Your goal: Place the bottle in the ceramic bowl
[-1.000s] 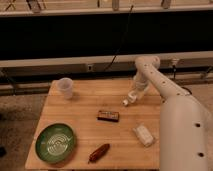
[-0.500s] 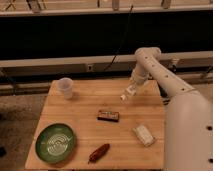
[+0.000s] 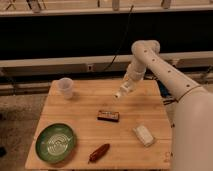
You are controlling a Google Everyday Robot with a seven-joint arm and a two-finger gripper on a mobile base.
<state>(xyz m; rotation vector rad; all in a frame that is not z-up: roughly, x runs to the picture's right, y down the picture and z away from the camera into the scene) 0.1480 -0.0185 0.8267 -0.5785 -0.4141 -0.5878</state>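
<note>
Closest to me, at about 8 o'clock on the wooden worktop [image 3: 82, 107], sat the ceramic bowl [image 3: 56, 142], green with pale rings inside and nothing in it. Just to its right, near 6 o'clock at the front edge, lay a reddish-brown oblong item [image 3: 99, 152], apart from the bowl. At roughly 4 o'clock rested a flat white block [image 3: 143, 135], turned at an angle to the edges. Near the middle of the worktop lay a small dark rectangular bar [image 3: 109, 116]. Farther back, at 10 o'clock, a translucent plastic cup [image 3: 65, 88] stood upright near the rear left corner. Farthest of all, at about 1 o'clock over the rear edge, the gripper [image 3: 125, 88] hung from the white arm [image 3: 155, 65], which reached in from the right. From what I could see, the jaws were clenched on the bottle [image 3: 120, 93], which pointed down and to the left, toward 7 o'clock, clear of the worktop and well apart from the bowl.
</note>
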